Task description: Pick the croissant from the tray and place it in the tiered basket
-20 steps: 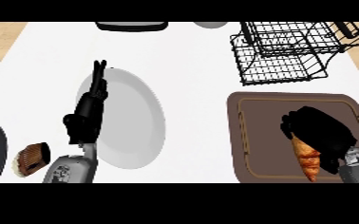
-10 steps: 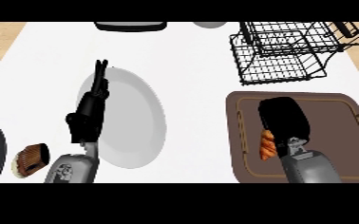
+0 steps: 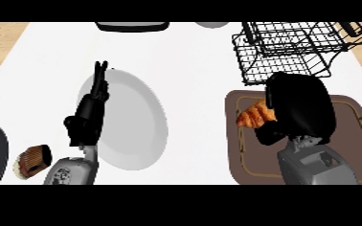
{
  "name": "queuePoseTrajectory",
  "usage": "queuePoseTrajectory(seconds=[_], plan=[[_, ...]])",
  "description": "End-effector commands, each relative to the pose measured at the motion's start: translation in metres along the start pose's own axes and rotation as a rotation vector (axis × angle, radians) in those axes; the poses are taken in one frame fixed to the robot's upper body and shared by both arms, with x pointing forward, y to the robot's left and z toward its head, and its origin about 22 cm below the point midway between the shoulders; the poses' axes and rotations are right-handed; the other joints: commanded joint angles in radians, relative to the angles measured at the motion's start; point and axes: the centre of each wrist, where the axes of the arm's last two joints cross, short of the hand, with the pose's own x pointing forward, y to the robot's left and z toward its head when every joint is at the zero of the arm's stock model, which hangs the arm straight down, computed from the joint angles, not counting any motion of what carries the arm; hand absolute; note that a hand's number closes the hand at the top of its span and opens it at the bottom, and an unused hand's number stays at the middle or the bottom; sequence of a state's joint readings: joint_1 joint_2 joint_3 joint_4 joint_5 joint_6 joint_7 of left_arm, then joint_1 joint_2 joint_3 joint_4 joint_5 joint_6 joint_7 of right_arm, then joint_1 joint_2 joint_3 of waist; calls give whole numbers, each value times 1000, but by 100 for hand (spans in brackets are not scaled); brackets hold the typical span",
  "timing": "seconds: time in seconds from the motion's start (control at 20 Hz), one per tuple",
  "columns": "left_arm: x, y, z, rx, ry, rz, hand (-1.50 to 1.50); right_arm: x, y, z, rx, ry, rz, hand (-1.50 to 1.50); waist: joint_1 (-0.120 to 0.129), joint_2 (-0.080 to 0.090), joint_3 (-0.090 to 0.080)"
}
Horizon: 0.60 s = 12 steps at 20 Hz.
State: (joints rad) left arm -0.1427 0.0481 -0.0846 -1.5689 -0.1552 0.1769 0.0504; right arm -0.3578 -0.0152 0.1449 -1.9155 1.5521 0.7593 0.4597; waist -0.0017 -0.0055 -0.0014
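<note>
Nearest, at the lower left, a brown muffin (image 3: 32, 160) sits on the white counter (image 3: 191, 67) beside the grey left forearm. The left hand (image 3: 88, 117) rests over the left edge of the white plate (image 3: 134, 119), fingers straight and pointing away, unchanged from half a second ago.

At the lower right the brown tray (image 3: 240, 148) lies on the counter. The right hand (image 3: 297, 107) is above it, fingers curled round the croissant (image 3: 256, 115), whose orange-brown end sticks out to the hand's left over the tray's far-left part. Compared with the earlier frame, the hand has moved toward the far end of the tray and the croissant with it; whether the croissant clears the tray cannot be told.

Just beyond the tray stands the black tiered basket (image 3: 283, 52), the hand's top now close to its near edge. At the far edge are a dark dish (image 3: 133, 27) and a grey round object (image 3: 212, 25), both cut off.
</note>
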Motion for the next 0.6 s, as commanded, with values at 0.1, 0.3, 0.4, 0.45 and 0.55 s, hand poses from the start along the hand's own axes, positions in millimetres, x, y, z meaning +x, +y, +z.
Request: queuePoseTrajectory(seconds=[0.1,0.3,0.4,0.45,0.55], plan=[[-1,3,-3,0,21,-2,0,-13,-94,24,-124,45,-97,150,1,1,0],[-16,-10,-3,-10,22,-2,0,-14,-128,29,-158,70,-136,150,1,3,0],[-4,-20,0,9,30,-2,0,-28,-151,26,-140,68,-152,150,-2,1,1],[-4,-12,1,3,7,-6,0,-29,-141,26,-134,81,-179,150,1,2,1],[-5,0,3,5,10,2,0,-34,-161,5,-136,63,-268,150,8,3,1]])
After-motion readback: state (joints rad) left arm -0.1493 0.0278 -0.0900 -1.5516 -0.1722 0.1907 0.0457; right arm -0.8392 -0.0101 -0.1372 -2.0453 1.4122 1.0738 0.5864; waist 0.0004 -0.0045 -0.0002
